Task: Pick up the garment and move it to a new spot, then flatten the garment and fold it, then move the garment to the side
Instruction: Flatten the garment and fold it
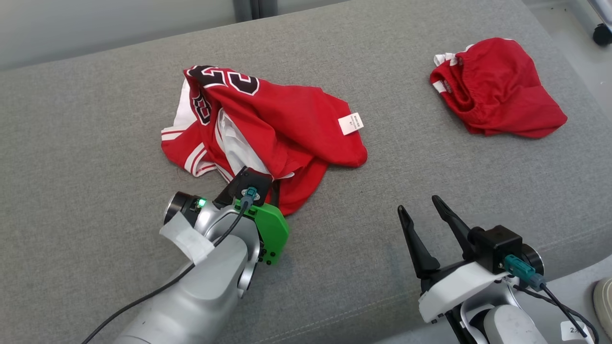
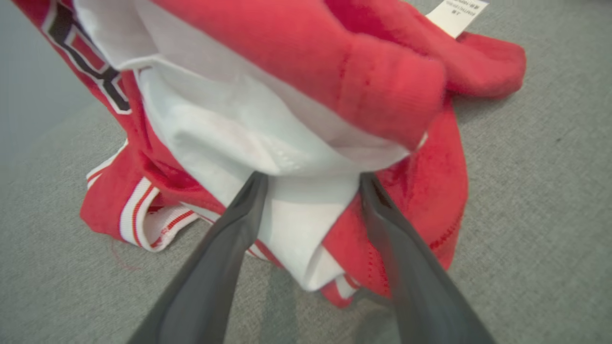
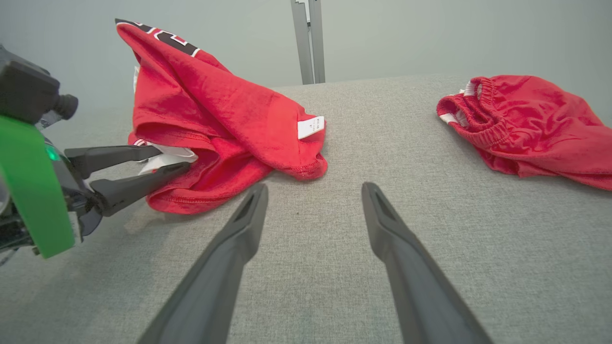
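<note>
The garment (image 1: 291, 119) is a red jersey with black-and-white numbers, white trim and a white lining. It lies crumpled on the grey padded surface (image 1: 95, 143), in the middle. My left gripper (image 2: 311, 177) is at the jersey's near edge. Its jaws are open, one finger on each side of a white fold (image 2: 296, 210) of the lining. The right wrist view shows the same gripper (image 3: 173, 158) reaching into the heap (image 3: 215, 105) from the left. My right gripper (image 1: 418, 203) stands open over bare fabric, to the right of the jersey and apart from it, with nothing between its fingers (image 3: 239, 224).
Red shorts (image 1: 497, 91) with an elastic waistband lie bunched at the far right (image 3: 530, 124). A white label (image 1: 351, 123) sticks out of the jersey's right side. The surface's front edge runs past my right arm, and a dark wheel (image 1: 602, 34) shows at the top right.
</note>
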Controlling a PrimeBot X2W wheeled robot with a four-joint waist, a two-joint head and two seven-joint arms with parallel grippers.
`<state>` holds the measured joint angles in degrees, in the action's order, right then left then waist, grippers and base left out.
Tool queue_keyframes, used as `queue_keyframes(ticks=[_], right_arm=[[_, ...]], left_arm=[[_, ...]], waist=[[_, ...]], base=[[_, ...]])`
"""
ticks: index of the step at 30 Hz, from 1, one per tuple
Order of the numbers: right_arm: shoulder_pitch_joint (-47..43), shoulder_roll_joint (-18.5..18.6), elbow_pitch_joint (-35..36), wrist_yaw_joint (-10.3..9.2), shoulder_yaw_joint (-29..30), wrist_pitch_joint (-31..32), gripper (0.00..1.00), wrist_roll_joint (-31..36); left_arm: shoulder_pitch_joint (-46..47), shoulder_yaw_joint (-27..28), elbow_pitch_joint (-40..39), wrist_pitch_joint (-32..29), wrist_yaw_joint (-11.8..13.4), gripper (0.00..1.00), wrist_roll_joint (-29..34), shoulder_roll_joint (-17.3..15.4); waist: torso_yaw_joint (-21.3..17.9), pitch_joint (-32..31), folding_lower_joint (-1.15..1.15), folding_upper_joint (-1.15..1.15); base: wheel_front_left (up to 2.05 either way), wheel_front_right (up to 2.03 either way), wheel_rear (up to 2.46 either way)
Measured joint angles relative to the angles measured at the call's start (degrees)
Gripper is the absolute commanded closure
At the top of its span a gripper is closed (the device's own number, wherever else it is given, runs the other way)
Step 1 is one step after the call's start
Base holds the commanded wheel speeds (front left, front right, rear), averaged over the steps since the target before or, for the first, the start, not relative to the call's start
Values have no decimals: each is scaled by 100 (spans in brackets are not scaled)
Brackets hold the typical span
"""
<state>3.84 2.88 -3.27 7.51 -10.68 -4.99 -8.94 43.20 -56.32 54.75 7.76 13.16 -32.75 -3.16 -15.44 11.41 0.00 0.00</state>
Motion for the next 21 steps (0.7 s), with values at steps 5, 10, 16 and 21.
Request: queue_keyframes(ticks=[5, 10, 16, 21], right_arm=[[34, 0, -49, 0, -16, -15, 0, -10], [51, 0, -97, 0, -4, -22, 0, -10], [-2, -1, -112, 0, -1, -14, 0, -10], [-47, 0, -98, 0, 22, 12, 0, 2]], left_arm=[[0, 94, -53, 155, -105, 100, -208, 9], [-20, 314, -294, 400, -152, 100, -456, 19], [-159, 642, -1001, 651, 23, 100, -579, -221], [-410, 598, -1588, 559, 152, 100, -470, -673]], waist=[[84, 0, 0, 0], [146, -79, 0, 0], [274, -233, 0, 0], [395, -332, 0, 0]], base=[[0, 0, 0], [0, 0, 0], [0, 0, 0], [0, 0, 0]])
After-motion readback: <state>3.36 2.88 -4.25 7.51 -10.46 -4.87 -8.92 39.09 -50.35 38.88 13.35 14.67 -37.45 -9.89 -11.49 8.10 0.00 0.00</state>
